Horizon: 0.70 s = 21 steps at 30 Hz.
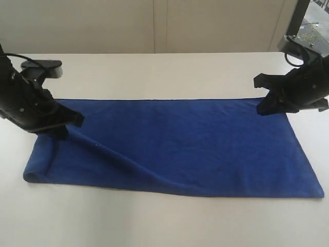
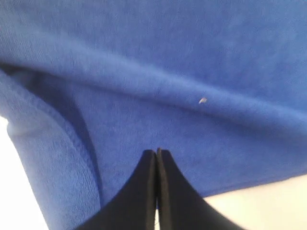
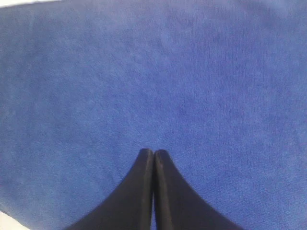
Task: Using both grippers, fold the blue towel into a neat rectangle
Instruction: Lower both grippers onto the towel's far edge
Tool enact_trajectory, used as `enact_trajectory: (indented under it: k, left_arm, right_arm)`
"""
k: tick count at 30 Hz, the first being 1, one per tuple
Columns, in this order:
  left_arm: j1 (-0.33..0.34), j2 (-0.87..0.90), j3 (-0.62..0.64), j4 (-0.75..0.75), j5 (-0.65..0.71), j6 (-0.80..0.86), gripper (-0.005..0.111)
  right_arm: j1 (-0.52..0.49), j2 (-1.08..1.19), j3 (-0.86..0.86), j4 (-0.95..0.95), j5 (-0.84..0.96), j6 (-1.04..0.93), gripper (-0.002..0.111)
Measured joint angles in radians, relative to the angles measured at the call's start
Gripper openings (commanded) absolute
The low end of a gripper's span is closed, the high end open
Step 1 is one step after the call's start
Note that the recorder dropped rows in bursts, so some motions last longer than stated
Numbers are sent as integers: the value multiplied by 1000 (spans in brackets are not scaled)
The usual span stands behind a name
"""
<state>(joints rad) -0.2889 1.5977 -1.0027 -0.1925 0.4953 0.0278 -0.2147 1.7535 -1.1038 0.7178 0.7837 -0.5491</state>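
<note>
The blue towel [image 1: 180, 144] lies spread lengthwise on the white table [image 1: 154, 72]. My left gripper [image 1: 64, 128] is at its far left corner, shut and empty above the blue towel. That corner lies on the table, and a diagonal ridge runs from it across the cloth. In the left wrist view the shut gripper [image 2: 156, 152] has the towel [image 2: 168, 57] draped and creased in front of it. My right gripper [image 1: 263, 108] is at the far right corner, where the cloth still lies flat. Its shut gripper [image 3: 154, 152] is above the towel [image 3: 153, 72], holding nothing.
The left edge of the towel [image 1: 36, 170] is rolled over on itself. A pale wall [image 1: 154, 25] runs behind the table. A dark stand [image 1: 298, 20] rises at the back right, behind the right arm.
</note>
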Motion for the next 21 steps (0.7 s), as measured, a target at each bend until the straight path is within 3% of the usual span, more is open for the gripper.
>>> enact_trajectory:
  k: [9,13,21]
  left_arm:
    - [0,20,188,0,-207,0,0]
    - [0,23,198,0,-219,4,0]
    - [0,43,198,53,-233,26,0]
  right_arm:
    - [56,70,0,-54,-32,0,0]
    - [56,97,0,-214,-69,110,0]
    - [56,139,0,-237,-84,130,0]
